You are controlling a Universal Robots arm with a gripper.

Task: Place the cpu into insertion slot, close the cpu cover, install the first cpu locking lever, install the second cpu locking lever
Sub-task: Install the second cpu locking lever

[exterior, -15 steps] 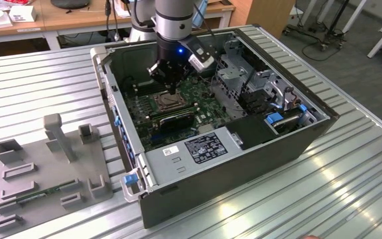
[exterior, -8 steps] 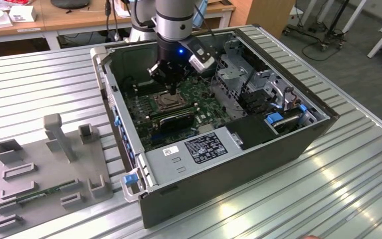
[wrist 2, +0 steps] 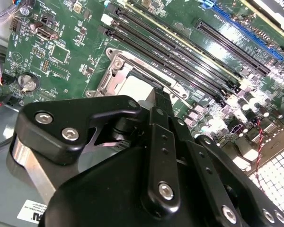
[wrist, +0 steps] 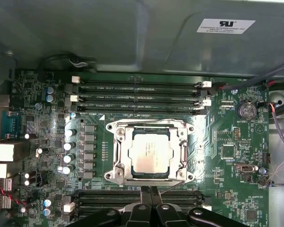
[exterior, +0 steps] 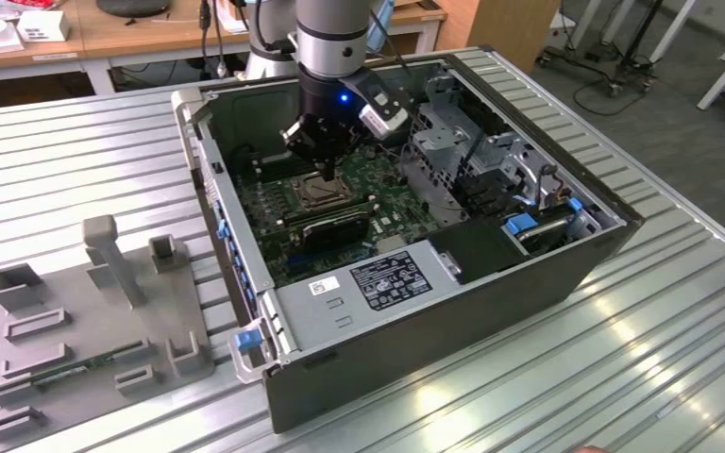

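Arm reaching straight down into the open computer case (exterior: 463, 274) on the table (exterior: 86, 151), claw (wrist: 149, 191) with fingers pressed together and holding nothing, hovering at the edge of the insertion slot (wrist: 116, 156), cpu (wrist: 150, 151) lying inside it, cpu cover (wrist: 146, 125) closed around the chip.

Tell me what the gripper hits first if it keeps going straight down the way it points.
Probably the cpu cover at its near edge, closed over the cpu; the gripper points there, though depth is unclear.
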